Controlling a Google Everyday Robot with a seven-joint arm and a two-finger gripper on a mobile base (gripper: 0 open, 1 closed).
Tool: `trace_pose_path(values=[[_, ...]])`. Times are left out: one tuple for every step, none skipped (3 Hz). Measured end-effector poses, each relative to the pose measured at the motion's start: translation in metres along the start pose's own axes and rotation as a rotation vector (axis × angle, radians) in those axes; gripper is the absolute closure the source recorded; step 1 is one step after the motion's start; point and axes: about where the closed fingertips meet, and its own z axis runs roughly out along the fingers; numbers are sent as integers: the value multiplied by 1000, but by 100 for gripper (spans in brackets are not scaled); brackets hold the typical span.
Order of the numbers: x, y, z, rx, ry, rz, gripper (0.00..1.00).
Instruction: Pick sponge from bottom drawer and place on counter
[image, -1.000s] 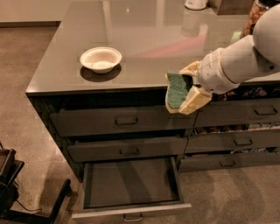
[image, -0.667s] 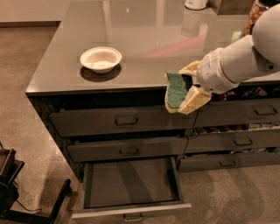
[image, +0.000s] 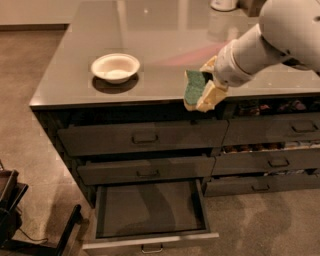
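Observation:
My gripper (image: 201, 91) is shut on the sponge (image: 193, 87), whose dark green face points left with a yellow-tan layer behind it. It hangs above the front edge of the glossy grey counter (image: 165, 45), right of centre. The bottom drawer (image: 150, 212) of the left column stands pulled open below, and its dark interior is empty. My white arm reaches in from the upper right.
A white bowl (image: 115, 67) sits on the counter to the left of the gripper. A white object (image: 223, 4) stands at the counter's far edge. The right-hand drawers (image: 272, 150) are partly open with items inside. A dark frame (image: 20, 220) stands on the floor at lower left.
The gripper with the sponge has moved slightly back, from in front of the counter's edge to above it.

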Motion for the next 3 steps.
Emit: trace_pose_path(values=[[-11, -46, 31, -29, 18, -7, 100], [-28, -86, 65, -54, 12, -36, 100], [-43, -126, 76, -17, -26, -47, 100]])
